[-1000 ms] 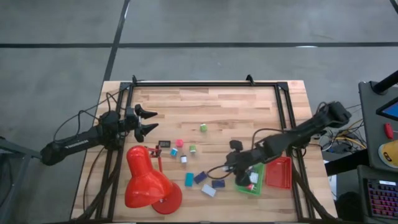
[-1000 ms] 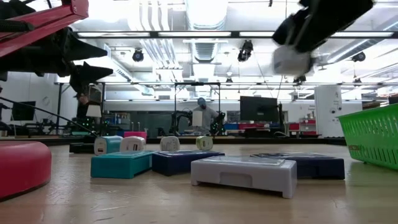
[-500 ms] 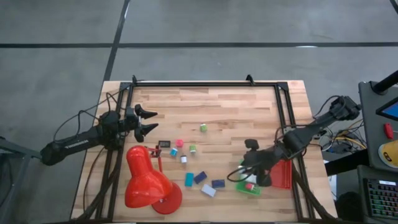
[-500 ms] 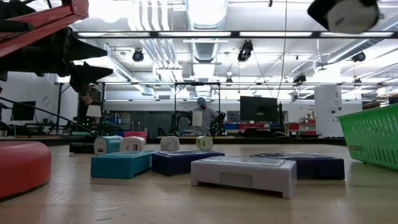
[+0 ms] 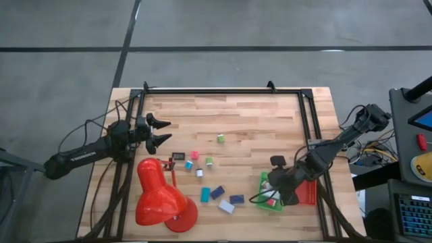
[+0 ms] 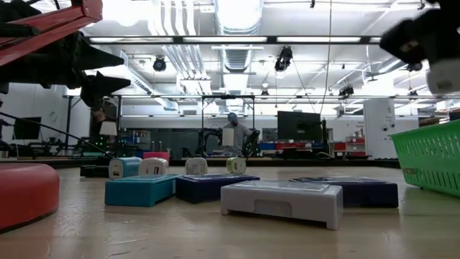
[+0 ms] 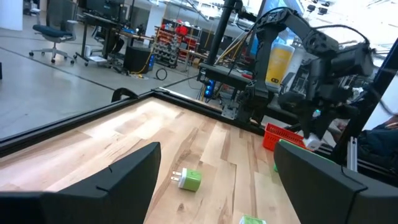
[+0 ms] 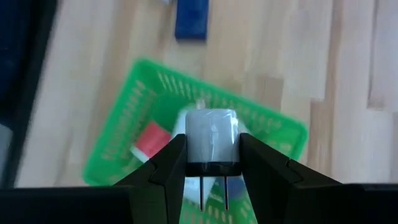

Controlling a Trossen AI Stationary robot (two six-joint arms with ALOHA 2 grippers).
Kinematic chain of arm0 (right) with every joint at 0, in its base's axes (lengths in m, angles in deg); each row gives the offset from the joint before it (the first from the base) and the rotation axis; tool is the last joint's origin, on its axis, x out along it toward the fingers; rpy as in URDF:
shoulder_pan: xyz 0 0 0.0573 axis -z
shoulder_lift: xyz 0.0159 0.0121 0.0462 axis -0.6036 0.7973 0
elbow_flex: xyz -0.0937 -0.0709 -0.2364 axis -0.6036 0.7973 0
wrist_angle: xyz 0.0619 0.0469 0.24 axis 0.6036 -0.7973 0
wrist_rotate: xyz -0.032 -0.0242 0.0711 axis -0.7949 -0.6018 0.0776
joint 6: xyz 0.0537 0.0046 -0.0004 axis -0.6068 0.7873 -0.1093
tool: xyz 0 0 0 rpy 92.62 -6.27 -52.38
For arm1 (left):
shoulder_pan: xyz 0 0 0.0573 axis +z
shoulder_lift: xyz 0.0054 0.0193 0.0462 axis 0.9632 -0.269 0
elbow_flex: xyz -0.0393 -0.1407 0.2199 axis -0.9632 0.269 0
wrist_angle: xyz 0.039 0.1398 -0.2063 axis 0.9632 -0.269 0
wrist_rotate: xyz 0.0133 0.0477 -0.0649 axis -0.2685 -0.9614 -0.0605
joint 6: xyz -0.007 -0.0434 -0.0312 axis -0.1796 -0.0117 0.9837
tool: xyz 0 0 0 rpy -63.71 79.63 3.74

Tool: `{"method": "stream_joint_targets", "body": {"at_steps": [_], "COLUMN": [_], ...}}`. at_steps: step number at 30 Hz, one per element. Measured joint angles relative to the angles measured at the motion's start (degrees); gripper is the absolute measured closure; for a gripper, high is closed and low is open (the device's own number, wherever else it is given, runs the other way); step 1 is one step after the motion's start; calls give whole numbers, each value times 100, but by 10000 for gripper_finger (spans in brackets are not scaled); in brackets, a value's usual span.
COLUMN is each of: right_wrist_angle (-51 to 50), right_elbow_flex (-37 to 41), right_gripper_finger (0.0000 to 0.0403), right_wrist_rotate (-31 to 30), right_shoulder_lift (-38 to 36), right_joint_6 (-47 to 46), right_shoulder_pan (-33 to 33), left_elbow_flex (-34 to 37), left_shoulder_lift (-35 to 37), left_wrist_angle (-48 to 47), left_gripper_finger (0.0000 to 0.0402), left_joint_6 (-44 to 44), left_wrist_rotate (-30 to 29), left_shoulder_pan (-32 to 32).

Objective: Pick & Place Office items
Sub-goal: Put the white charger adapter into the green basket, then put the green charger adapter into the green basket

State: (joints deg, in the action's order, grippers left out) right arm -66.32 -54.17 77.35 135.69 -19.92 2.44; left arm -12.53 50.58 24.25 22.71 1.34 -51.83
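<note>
A white plug-in cube (image 8: pixel 212 138) with two prongs sits clamped between the fingers of the right claw (image 8: pixel 212 163), held above the green tray (image 8: pixel 138 124) at the lower right of the high view. Inside that tray lies a red piece (image 8: pixel 149 140). Left of the tray, small blocks lie scattered on the desk (image 5: pixel 250 121): a dark blue block (image 5: pixel 237 199), a white block (image 5: pixel 226 206), a teal block (image 5: pixel 205 194). The left claw (image 5: pixel 162 131) hangs spread wide, empty, at the frame's left, above the red lamp (image 5: pixel 159 196).
</note>
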Motion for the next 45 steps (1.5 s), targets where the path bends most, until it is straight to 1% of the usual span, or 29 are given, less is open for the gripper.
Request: {"method": "stream_joint_targets", "body": {"at_steps": [7, 15, 27, 31, 34, 40, 45], "right_wrist_angle": [50, 495, 559, 636, 699, 701, 712], "right_elbow_flex": [519, 855, 895, 895, 888, 888, 888], "right_gripper_finger": [273, 273, 270, 253, 233, 191, 176], "right_wrist_rotate": [88, 208, 211, 212, 342, 359, 357], "right_shoulder_lift": [33, 33, 33, 33, 30, 30, 30], "right_joint_6": [-396, -457, -455, -647, -743, -735, -730], "right_shoulder_pan": [4, 6, 6, 10, 21, 21, 21], "left_elbow_flex": [0, 1, 0, 0, -1, -1, 0], "left_shoulder_lift": [-1, 0, 0, 0, -1, -1, -1], "left_wrist_angle": [-1, 0, 0, 0, -1, 0, -2], "left_gripper_finger": [82, 82, 82, 82, 82, 82, 82], "left_joint_6": [0, 2, 1, 1, 0, 0, 1], "left_wrist_rotate": [0, 0, 0, 0, 0, 0, 0], "left_shoulder_pan": [2, 2, 2, 2, 1, 0, 1]}}
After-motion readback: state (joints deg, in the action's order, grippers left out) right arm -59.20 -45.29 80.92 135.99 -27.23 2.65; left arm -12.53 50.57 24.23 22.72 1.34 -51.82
